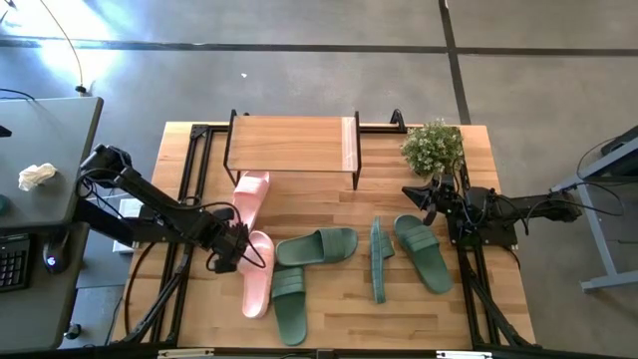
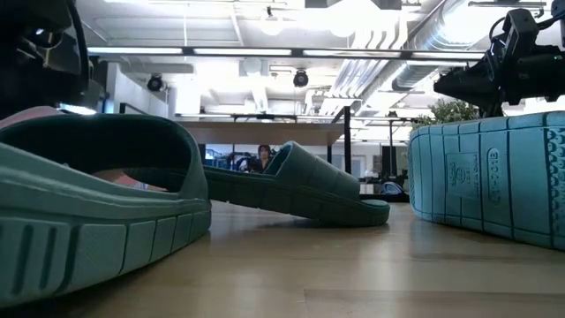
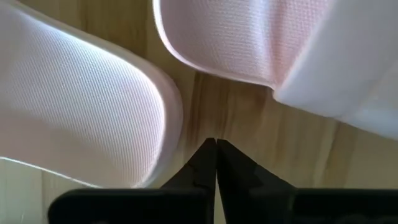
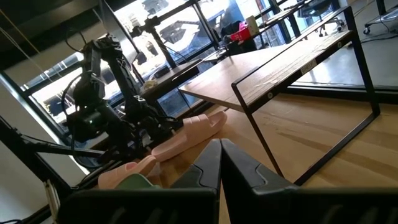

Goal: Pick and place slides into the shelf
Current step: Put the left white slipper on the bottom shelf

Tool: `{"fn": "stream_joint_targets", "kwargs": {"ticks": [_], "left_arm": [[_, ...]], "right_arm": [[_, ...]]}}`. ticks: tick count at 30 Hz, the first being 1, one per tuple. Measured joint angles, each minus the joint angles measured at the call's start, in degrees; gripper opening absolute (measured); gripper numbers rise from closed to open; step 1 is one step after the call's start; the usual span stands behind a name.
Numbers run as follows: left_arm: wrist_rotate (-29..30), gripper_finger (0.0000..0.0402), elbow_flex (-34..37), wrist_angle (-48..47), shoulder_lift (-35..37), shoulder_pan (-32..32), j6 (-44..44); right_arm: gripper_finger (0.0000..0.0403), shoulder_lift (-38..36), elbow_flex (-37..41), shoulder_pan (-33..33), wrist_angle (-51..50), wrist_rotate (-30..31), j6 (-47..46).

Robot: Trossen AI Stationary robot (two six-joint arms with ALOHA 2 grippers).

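Left gripper (image 3: 216, 144) closed empty, between pink slides (image 1: 255, 271) before shelf (image 1: 291, 146); right gripper (image 1: 419, 195) closed, beside shelf.

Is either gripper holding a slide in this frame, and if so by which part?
Nothing is held. The left gripper is shut on nothing above bare table between the two pink slides; the right gripper is shut and empty, near the plant.

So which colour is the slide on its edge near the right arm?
Dark green; the slide standing on its edge shows best in the high view.
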State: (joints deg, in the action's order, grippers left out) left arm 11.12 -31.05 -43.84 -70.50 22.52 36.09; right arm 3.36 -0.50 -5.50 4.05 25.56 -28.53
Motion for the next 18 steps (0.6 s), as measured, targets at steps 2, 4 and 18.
{"fn": "stream_joint_targets", "kwargs": {"ticks": [2, 4, 18], "left_arm": [[0.8, 0.0003, 1.0, 1.6, 0.0, 0.0, 0.4], [1.5, 0.0004, 1.9, 2.4, 0.0, 0.0, 0.9], [12.8, 0.0001, 3.5, 4.0, 0.0, 0.0, 3.7]], "right_arm": [[0.0000, 0.0, 0.0, 0.0, 0.0, 0.0, 0.0], [0.0000, 0.0, 0.0, 0.0, 0.0, 0.0, 0.0], [0.0000, 0.0, 0.0, 0.0, 0.0, 0.0, 0.0]]}}
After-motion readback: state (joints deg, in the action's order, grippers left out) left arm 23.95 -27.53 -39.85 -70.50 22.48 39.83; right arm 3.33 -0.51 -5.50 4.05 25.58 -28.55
